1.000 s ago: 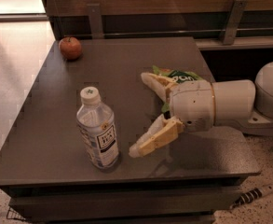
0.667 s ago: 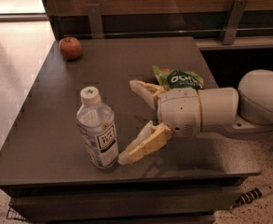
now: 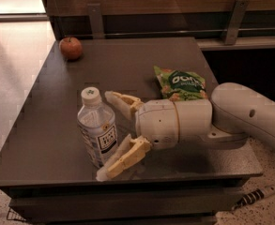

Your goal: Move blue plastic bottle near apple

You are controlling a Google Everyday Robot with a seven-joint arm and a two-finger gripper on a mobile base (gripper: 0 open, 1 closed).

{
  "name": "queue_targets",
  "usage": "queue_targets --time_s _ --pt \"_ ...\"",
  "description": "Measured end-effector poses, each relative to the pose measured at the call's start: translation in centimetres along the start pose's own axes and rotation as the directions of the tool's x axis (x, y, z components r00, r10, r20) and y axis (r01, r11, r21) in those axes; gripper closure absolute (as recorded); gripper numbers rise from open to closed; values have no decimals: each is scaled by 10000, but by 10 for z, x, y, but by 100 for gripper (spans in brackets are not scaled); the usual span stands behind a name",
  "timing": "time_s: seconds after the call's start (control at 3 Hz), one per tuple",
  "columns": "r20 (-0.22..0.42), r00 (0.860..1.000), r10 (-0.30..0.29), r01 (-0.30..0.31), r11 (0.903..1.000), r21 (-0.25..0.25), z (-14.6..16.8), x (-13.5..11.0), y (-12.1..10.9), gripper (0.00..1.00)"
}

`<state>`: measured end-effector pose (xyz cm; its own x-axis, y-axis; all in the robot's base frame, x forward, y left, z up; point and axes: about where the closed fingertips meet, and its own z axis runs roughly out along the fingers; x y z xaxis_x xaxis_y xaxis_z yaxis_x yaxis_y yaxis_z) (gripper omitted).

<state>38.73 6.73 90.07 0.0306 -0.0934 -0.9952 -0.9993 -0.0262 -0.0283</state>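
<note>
The blue plastic bottle [image 3: 98, 128], clear with a white cap and a white-and-black label, stands upright near the front left of the dark table [image 3: 57, 102]. The red apple [image 3: 71, 48] sits at the far left corner of the table. My gripper [image 3: 108, 136] comes in from the right at bottle height, with its jaws open. One finger lies behind the bottle's right side and the other in front of it near the base. The bottle is partly between the fingers, which are not closed on it.
A green snack bag [image 3: 180, 85] lies on the table behind my arm. A wooden wall with metal brackets [image 3: 235, 13] runs along the back. The table's front edge is just below the gripper. A striped cable [image 3: 255, 196] lies on the floor at the right.
My gripper has moved left toward the bottle, and its open fingers now flank the bottle's right side. The bottle and the apple have not moved.
</note>
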Motion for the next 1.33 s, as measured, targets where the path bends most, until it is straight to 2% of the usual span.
queue_targets --time_s 0.33,0.67,1.0,1.33 --pt "-29 10000 -26 26 10000 -22 1 -1 1 18" --pt "-42 10000 -54 54 10000 -71 4 -2 2 48" --pt "-56 10000 -77 76 9999 -108 5 -3 3 72" --pt "-75 9999 -109 108 9998 -161 8 -4 5 100"
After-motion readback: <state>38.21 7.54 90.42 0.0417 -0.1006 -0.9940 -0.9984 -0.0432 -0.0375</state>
